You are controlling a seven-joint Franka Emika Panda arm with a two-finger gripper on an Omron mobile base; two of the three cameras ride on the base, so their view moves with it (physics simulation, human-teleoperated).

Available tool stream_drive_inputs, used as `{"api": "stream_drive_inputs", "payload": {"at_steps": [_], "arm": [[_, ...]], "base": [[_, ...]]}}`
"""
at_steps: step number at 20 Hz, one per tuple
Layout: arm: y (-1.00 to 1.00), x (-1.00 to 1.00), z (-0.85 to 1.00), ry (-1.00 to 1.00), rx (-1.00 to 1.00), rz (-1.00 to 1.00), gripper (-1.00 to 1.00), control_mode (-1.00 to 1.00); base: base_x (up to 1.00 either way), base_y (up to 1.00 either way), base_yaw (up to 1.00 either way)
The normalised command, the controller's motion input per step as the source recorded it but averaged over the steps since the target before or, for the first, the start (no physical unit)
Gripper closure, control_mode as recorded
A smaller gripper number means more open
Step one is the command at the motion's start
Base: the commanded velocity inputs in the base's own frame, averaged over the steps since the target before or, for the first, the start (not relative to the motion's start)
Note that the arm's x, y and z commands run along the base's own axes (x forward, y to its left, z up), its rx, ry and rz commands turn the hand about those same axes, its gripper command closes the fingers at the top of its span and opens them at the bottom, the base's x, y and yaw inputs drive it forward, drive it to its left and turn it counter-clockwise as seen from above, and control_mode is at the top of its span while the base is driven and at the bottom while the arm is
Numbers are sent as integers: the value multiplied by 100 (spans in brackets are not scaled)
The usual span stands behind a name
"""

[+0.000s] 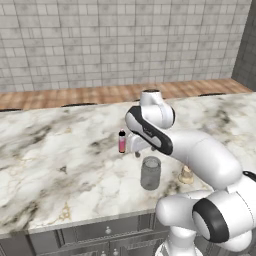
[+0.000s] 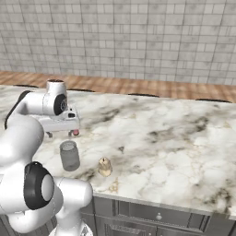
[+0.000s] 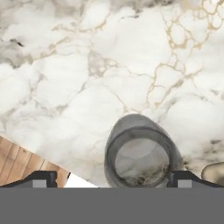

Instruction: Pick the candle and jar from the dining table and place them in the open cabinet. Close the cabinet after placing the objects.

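jar point(image 3: 139, 151) upright, straight below your gripper point(image 3: 111, 179), between spread empty tips; candle point(image 3: 214, 172) just beside jar.

A white-and-grey marble table point(image 1: 60, 150) with brownish veins is seen on a dark grey panelled base. An upright glass jar point(image 1: 150, 173) stands near its front edge, a squat beige candle point(image 1: 186, 175) just beside it, and a slim pink bottle point(image 1: 122, 141) behind.
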Motion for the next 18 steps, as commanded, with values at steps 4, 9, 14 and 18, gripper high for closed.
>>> {"api": "stream_drive_inputs", "payload": {"at_steps": [4, 9, 14, 18], "arm": [[0, 0, -24, 0, 0, 0, -100, -100], [0, 0, -29, 0, 0, 0, -100, -100], [0, 1, -32, 0, 0, 0, -100, -100], [0, 16, -28, 2, 0, 0, -100, -100]], "base": [[0, 0, 0], [0, 0, 0], [0, 0, 0], [0, 0, 0]]}}
